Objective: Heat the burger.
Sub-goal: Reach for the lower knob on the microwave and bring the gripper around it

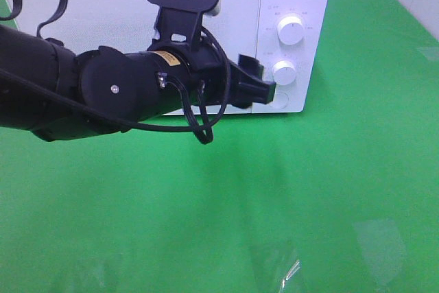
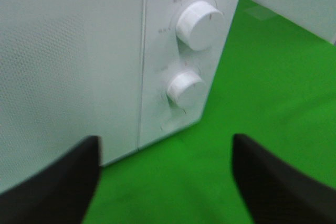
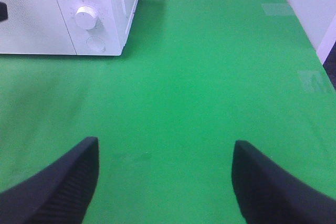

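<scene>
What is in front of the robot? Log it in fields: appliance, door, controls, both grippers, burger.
appliance: white box-shaped microwave oven on green cloth
door: shut
controls: round white upper knob, round white lower knob, round white button beneath
left gripper: open, empty, close to the controls
right gripper: open, empty, over bare cloth
burger: not in view

The microwave [image 1: 103,5] at the upper left of the overhead view has a smooth, matt white casing (its door finely dotted, like mesh) and smooth white plastic knobs [image 1: 291,31]. The green table cover [image 1: 309,190] is matt, with shiny clear tape [image 1: 381,241] at lower right. The right gripper [image 3: 165,142] has matt black, finely ribbed fingers [image 3: 58,190].
</scene>
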Tool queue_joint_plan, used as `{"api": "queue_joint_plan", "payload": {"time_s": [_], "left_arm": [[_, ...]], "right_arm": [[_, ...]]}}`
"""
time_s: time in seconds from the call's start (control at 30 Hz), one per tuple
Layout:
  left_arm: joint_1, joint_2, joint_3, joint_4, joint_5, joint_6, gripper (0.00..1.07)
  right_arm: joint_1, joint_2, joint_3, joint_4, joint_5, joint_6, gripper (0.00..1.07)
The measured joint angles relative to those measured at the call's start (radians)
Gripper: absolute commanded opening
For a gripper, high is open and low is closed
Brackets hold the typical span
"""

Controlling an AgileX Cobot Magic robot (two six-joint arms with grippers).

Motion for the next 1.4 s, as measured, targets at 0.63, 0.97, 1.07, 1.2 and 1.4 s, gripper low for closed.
{"api": "queue_joint_plan", "payload": {"time_s": [0.63,0.97,1.07,1.2,1.4], "left_arm": [[-0.002,-0.179,0.004,0.279,0.642,0.013,1.0],[0.141,-0.283,0.004,0.45,1.026,-0.215,1.0],[0.234,-0.306,0.004,0.472,1.142,-0.266,1.0],[0.363,-0.342,0.004,0.489,1.272,-0.284,1.0],[0.537,-0.435,0.004,0.533,1.395,-0.293,1.0]], "right_arm": [[0.0,0.0,0.0,0.0,0.0,0.0,0.69],[0.0,0.0,0.0,0.0,0.0,0.0,0.69],[0.0,0.0,0.0,0.0,0.0,0.0,0.69],[0.0,0.0,0.0,0.0,0.0,0.0,0.69],[0.0,0.0,0.0,0.0,0.0,0.0,0.69]]}}
